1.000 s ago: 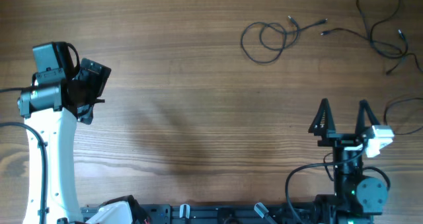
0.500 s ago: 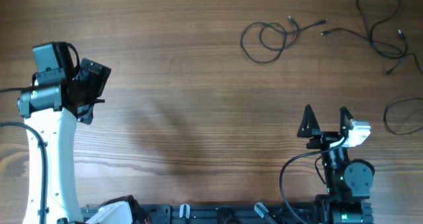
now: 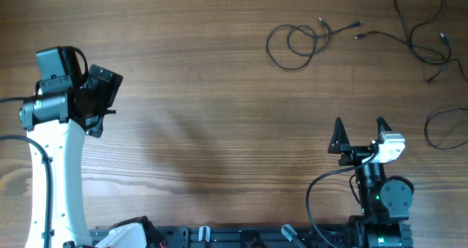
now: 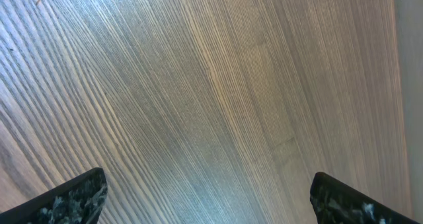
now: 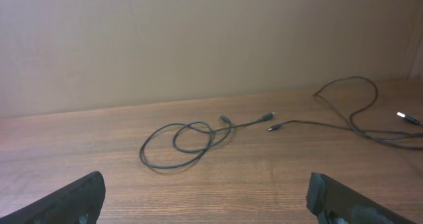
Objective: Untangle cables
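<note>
Three thin black cables lie apart at the table's far right. A looped cable (image 3: 296, 42) lies in the middle back and shows in the right wrist view (image 5: 188, 143). A long winding cable (image 3: 417, 36) lies at the back right corner, also in the right wrist view (image 5: 350, 121). A third loop (image 3: 442, 127) lies at the right edge. My right gripper (image 3: 359, 134) is open and empty, well short of the cables. My left gripper (image 3: 102, 94) is open and empty at the far left; its view holds only bare wood.
The wooden table (image 3: 219, 109) fills the view. The arm bases and a black rail (image 3: 241, 237) run along the front edge. The left arm's white link (image 3: 55, 182) stands at the front left.
My right gripper has moved down toward the table and shifted a little left. The left arm and the cables have not moved.
</note>
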You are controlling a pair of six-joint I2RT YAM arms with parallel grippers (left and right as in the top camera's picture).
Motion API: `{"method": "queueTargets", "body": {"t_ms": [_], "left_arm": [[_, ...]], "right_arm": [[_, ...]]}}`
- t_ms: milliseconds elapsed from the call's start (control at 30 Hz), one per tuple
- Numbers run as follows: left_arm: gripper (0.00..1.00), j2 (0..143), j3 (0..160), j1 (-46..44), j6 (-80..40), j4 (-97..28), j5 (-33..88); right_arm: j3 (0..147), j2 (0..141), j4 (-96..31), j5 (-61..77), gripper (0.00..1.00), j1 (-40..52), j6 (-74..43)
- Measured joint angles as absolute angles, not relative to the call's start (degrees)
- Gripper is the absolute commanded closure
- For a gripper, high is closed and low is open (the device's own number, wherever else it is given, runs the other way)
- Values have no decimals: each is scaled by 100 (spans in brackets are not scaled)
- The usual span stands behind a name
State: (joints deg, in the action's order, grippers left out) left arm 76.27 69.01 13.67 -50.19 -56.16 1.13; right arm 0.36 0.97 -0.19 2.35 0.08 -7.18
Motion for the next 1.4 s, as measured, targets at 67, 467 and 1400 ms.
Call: {"method": "queueTargets", "body": {"t_ms": [67, 467, 1400], "left_arm": [[0, 7627, 6901, 1367, -5019, -5616, 113], [0, 7627, 6901, 1367, -5019, -5616, 110], [0, 7627, 6901, 1367, -5019, -5616, 113]], "right_arm": [[36, 97, -19, 239, 0, 8, -718], [36, 97, -21, 257, 0, -237, -617], [36, 97, -23, 257, 0, -237, -172]]}}
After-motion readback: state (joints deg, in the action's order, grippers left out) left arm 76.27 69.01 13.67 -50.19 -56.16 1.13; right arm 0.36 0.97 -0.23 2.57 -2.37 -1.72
